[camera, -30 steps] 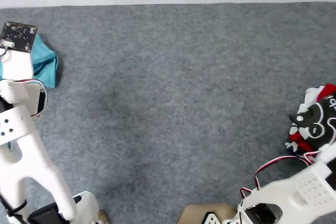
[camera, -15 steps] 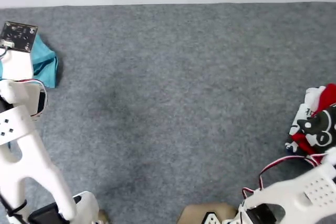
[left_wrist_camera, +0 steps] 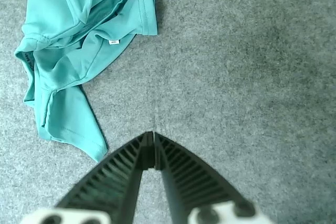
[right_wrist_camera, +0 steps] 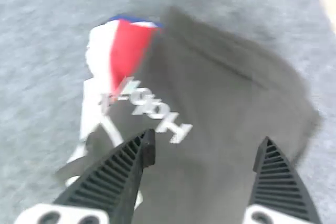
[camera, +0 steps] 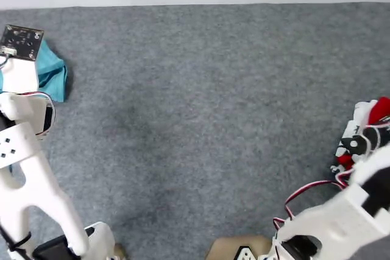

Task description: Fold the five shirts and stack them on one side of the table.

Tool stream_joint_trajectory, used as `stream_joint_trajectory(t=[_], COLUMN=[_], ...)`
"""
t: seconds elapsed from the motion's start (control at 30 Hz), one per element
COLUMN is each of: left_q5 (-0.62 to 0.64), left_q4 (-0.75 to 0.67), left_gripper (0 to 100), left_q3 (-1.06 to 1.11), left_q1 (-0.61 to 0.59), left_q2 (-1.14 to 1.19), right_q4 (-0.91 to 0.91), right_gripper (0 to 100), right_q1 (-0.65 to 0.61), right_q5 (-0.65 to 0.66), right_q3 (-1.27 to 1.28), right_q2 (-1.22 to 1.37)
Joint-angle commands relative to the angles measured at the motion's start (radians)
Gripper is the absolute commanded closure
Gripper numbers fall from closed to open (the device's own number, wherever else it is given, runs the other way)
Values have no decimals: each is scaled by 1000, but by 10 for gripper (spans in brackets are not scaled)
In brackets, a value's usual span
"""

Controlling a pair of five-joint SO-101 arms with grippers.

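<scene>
Teal shirt (left_wrist_camera: pixel 73 35) beside closed left end effector (left_wrist_camera: pixel 154 136); right end effector (right_wrist_camera: pixel 207 145) wide over dark shirt (right_wrist_camera: pixel 226 87)

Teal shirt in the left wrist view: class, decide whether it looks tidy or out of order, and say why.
Out of order. The teal shirt lies crumpled on the grey table cover. It is bunched in uneven folds, with one part trailing out loose, rather than folded flat.

Across its wide middle the grey tabletop (camera: pixel 207 108) gives free passage. A bunched teal shirt (camera: pixel 55 77) blocks one side edge, and a dark, red and white shirt heap (camera: pixel 375 112) blocks the opposite edge.
</scene>
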Motion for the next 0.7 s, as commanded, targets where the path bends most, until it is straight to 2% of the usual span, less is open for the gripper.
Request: stream_joint_trajectory(t=[0.0, 0.07, 0.3, 0.67], left_q5=[0, 0, 0, 0], left_q4=[11, 11, 11, 11], left_gripper=[994, 994, 994, 994], left_q3=[-2, -2, -2, -2], left_q1=[-2, -3, -3, -3], left_q2=[-32, -32, -32, -32], right_q4=[65, 97, 214, 194], right_gripper=[705, 738, 991, 988], right_q1=[-68, -82, -93, -151], right_q5=[-14, -14, -15, -17], right_q3=[-5, -5, 8, 100], right_q2=[-64, -59, -39, 193])
